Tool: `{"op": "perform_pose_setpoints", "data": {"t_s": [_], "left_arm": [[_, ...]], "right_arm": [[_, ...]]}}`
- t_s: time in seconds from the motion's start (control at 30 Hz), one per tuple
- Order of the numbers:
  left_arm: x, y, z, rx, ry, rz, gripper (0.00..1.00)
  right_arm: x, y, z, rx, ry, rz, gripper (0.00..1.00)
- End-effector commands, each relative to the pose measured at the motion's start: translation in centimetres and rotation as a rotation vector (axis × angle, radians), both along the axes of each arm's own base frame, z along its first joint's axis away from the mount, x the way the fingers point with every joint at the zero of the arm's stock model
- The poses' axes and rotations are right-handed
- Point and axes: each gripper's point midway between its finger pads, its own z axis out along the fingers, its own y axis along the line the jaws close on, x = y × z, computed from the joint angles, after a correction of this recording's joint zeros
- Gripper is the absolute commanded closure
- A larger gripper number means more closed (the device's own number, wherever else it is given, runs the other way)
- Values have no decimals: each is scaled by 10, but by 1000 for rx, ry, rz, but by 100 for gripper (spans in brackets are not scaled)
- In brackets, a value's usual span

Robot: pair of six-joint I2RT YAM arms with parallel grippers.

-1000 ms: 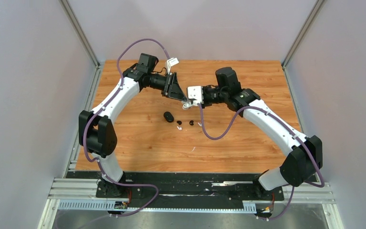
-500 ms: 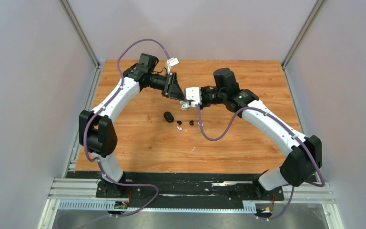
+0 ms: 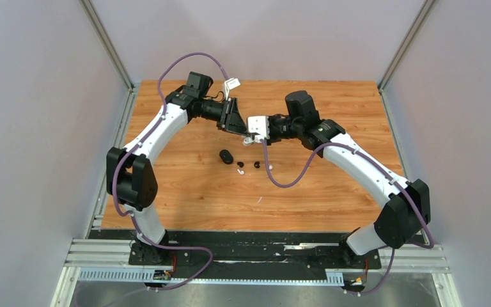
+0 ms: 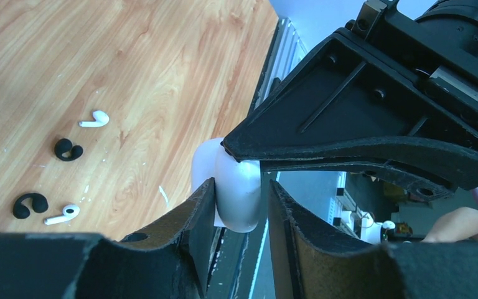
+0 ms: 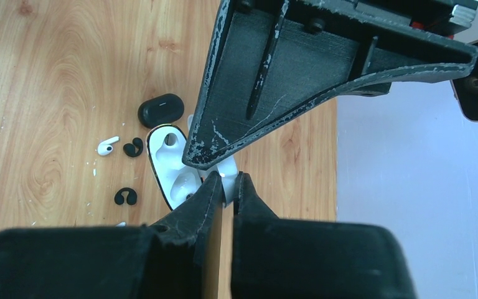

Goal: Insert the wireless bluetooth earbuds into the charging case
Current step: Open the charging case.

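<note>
Since a second ago the right pincer [image 5: 228, 177] has been edged leftward and the left pincer [image 4: 241, 185] narrowed. The glossy white charging case [image 4: 236, 202] is gripped mid-air by the left pincer, its thin lid clenched in the right one. The four tiny white and black earbuds [image 4: 68, 149] are left on the wooden surface [image 3: 230, 198]. The case's open wells are shown only by the right wrist view.
</note>
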Motion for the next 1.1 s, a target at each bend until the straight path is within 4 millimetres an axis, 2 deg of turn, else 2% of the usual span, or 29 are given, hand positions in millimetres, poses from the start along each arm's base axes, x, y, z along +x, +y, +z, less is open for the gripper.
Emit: {"op": "perform_pose_setpoints", "data": {"t_s": [0.0, 0.07, 0.13, 0.3, 0.4, 0.47, 0.57, 0.7, 0.8, 0.87, 0.9, 0.97, 1.07], "left_arm": [[-1, -4, 13, -27, -41, -27, 61], [-1, -5, 12, -29, -38, -29, 66], [0, -5, 12, -31, -41, -30, 75], [1, -5, 12, -33, -48, -30, 86], [2, -4, 14, -38, -61, -31, 97], [2, -3, 15, -39, -71, -29, 100], [3, -1, 18, -41, -83, -24, 100], [4, 5, 19, -39, -97, -12, 100], [3, 9, 17, -28, -109, -12, 100], [2, 13, 16, -18, -123, -13, 100], [2, 15, 15, -6, -135, -12, 100], [2, 21, 16, 11, -160, 0, 100], [3, 35, 18, 25, -170, 39, 100]], "right_arm": [[1, 8, 12, 35, -32, 15, 100], [-1, 9, 12, 37, -31, 19, 100], [-1, 9, 10, 36, -27, 16, 100], [-4, 7, 8, 33, -29, 16, 99], [-6, 3, 13, 40, -33, 0, 91], [-7, -1, 23, 56, -35, -26, 84], [-10, -9, 46, 102, 1, -69, 68], [-23, -25, 81, 187, 93, -88, 56], [-31, -37, 94, 244, 172, -117, 49], [-33, -46, 86, 266, 254, -148, 49], [-33, -50, 75, 271, 314, -167, 49], [-32, -59, 42, 257, 436, -205, 48], [-34, -68, -20, 186, 550, -229, 49]]}}
